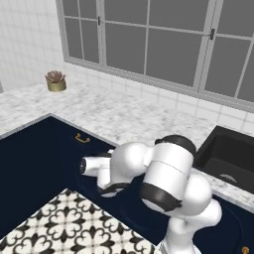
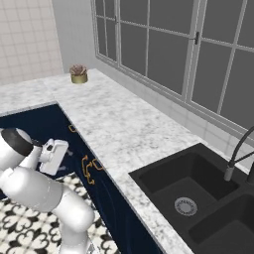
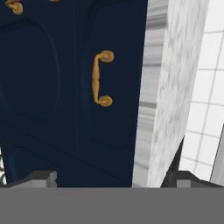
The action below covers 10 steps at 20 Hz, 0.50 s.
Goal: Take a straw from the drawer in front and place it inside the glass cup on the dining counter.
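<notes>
My gripper (image 3: pixel 113 178) is open, and its two dark fingertips (image 3: pixel 41 178) have nothing between them. It is held low, a short way in front of the navy drawer (image 3: pixel 118 113). The drawer's front is shut flush under the marble edge. Its curved brass handle (image 3: pixel 101 78) lies ahead of the fingers and a little up in the hand view, which is rolled sideways. In the right base view the hand (image 2: pixel 54 155) hovers left of a gold handle (image 2: pixel 88 169). The straw is hidden; the glass cup and dining counter are out of view.
A marble worktop (image 1: pixel 124 116) runs above the navy cabinets, with a black sink (image 2: pixel 188 193) and faucet (image 2: pixel 235 158) to the right. A small potted plant (image 1: pixel 55 81) stands in the far corner. Patterned floor tiles (image 1: pixel 64 228) lie below the arm.
</notes>
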### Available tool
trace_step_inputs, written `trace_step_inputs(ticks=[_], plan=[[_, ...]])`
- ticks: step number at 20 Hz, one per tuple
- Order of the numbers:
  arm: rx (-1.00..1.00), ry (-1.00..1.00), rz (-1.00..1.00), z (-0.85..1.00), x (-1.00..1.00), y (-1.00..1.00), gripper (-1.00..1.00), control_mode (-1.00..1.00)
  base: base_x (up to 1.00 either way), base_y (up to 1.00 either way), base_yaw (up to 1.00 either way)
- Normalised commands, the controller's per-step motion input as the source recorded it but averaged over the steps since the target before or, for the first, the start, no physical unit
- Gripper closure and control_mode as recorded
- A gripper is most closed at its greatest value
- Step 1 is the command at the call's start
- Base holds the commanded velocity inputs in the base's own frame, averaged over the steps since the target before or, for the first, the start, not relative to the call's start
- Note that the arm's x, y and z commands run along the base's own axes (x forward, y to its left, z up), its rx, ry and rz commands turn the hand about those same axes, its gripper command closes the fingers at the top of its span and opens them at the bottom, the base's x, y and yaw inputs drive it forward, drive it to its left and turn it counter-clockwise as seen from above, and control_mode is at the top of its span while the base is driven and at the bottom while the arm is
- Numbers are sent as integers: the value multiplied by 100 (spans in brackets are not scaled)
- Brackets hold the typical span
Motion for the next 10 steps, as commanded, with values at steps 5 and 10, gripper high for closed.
trace_step_inputs(ticks=[5,10], plan=[[0,0,2,-29,32,-26,-100,-100,0,0,0],[0,0,7,-28,31,-34,-100,-100,0,0,0]])
